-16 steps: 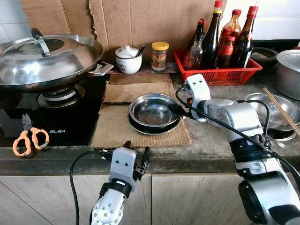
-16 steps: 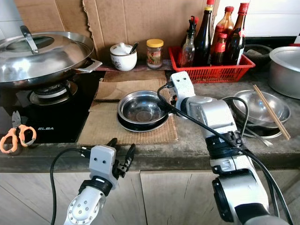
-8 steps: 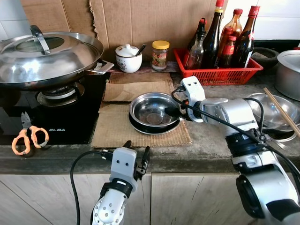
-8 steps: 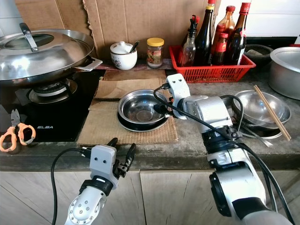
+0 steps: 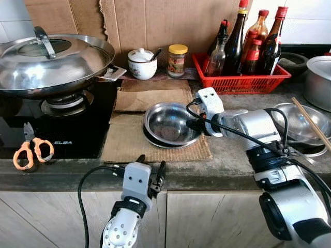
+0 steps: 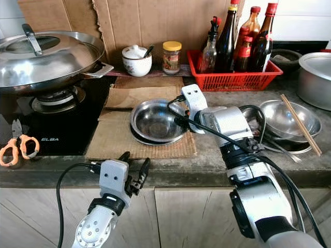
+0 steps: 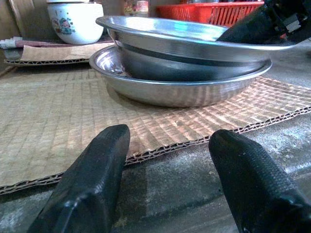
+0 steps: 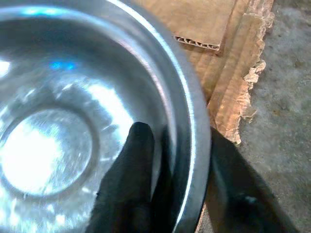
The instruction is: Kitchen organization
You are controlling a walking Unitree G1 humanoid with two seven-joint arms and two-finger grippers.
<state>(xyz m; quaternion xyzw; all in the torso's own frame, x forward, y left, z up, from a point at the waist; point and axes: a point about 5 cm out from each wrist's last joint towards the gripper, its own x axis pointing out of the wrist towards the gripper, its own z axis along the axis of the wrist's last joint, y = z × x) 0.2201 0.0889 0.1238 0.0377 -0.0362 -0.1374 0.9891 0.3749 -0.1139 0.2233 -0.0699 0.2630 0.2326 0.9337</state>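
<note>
The right gripper [image 5: 192, 124] is clamped on the rim of the upper steel bowl [image 5: 168, 123], at the bowl's 3 o'clock side, one black finger [image 8: 130, 174] inside the wall and the other outside it. Compared with half a second ago, that rim has gone down: the upper steel bowl now tilts, its left edge raised off the lower steel bowl [image 7: 170, 90] while its right edge is dipped toward it, and the gripper has drawn slightly toward the robot's left. The lower steel bowl stays flat on the cardboard sheet [image 5: 129, 139] in the middle of the counter [image 5: 232, 160]. The left gripper [image 5: 150, 173] has not moved; it hovers at the counter's front edge, at 6 o'clock from the bowls, its fingers [image 7: 92, 184] spread wide and holding nothing. The lidded wok [image 5: 51, 62] sits on the stove at 10 o'clock, the orange-handled scissors [image 5: 32, 150] at 9 o'clock, the red basket of bottles [image 5: 240, 77] at 1 o'clock, and more steel bowls with chopsticks [image 5: 310, 121] across them at 3 o'clock, all unchanged.
</note>
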